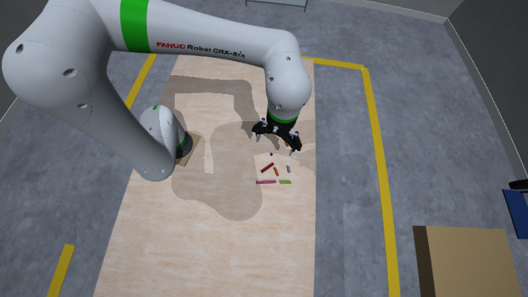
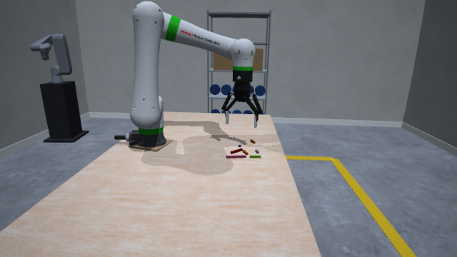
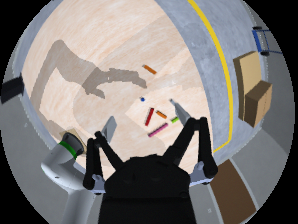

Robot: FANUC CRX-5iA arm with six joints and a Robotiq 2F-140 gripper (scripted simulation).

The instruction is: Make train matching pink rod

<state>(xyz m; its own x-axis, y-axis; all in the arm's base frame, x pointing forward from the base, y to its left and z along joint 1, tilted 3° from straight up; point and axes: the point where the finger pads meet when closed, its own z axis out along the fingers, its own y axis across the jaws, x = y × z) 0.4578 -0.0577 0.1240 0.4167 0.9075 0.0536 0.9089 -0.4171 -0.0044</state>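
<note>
My gripper [image 1: 275, 145] [image 2: 241, 125] [image 3: 144, 114] is wide open and empty, high above the rods. The blue rod [image 1: 271, 154] [image 2: 239, 145] [image 3: 142, 99] lies behind the red rod [image 1: 267, 167] [image 2: 236, 150] [image 3: 149, 116], which is slanted. An orange rod [image 1: 275, 171] [image 2: 245, 152] [image 3: 161, 115] lies close right of the red one. The grey rod [image 1: 288, 168] [image 2: 257, 151] lies farther right; a fingertip obscures it in the wrist view. The pink rod [image 1: 266, 181] [image 2: 236, 156] [image 3: 158, 130] and lime rod [image 1: 285, 181] [image 2: 255, 156] [image 3: 174, 120] lie in front, nearly in line, with a gap between.
A second orange rod [image 1: 286, 143] [image 2: 253, 141] [image 3: 149, 69] lies apart at the back right, partly behind the gripper in the top view. The table's right edge [image 1: 315, 198] is beyond the grey and lime rods. The arm's base [image 2: 151, 138] stands to the left.
</note>
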